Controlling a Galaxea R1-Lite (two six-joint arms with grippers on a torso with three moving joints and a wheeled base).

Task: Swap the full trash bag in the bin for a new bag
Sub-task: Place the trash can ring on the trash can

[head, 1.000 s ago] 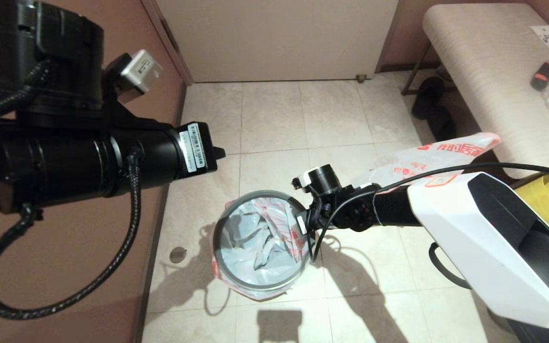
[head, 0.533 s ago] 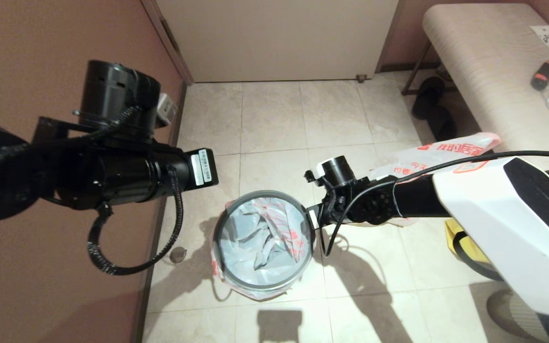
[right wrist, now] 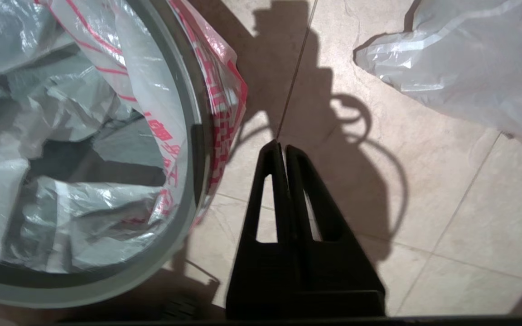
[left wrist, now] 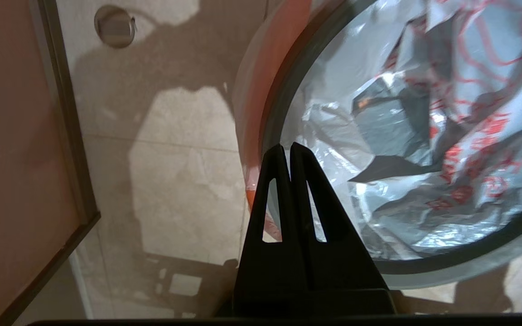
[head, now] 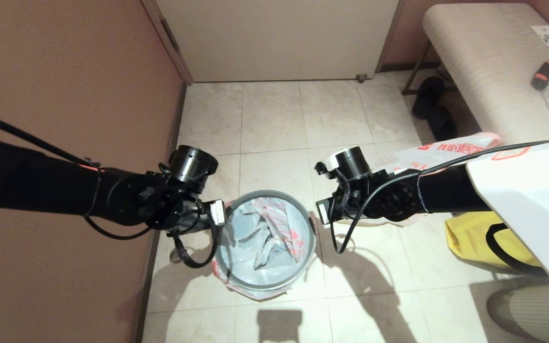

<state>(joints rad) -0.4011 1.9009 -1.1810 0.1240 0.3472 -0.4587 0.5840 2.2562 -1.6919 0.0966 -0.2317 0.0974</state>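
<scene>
The bin [head: 243, 286] stands on the tiled floor, its grey hoop [head: 266, 194] seated on the rim. The new bag [head: 265, 238] lines it, crinkled, with its pink-red edge folded outside [left wrist: 252, 90]. The full trash bag [head: 446, 152], lumpy with bold red characters, lies on the floor behind my right arm. My left gripper [head: 219, 219] hangs shut and empty just over the bin's left rim [left wrist: 288, 147]. To the right of the bin my right gripper [head: 324, 212] is shut and empty above bare floor [right wrist: 282, 146].
A brown wall runs close on the left, with a round floor drain [head: 177, 255] beside it. A yellow fabric bag [head: 474, 238] lies at the right under my arm. A padded bench [head: 484, 71] and dark shoes [head: 429, 107] stand at the back right.
My left arm has swung down from near the camera to the bin's left rim. My right gripper has drawn a little right, off the bin's right rim.
</scene>
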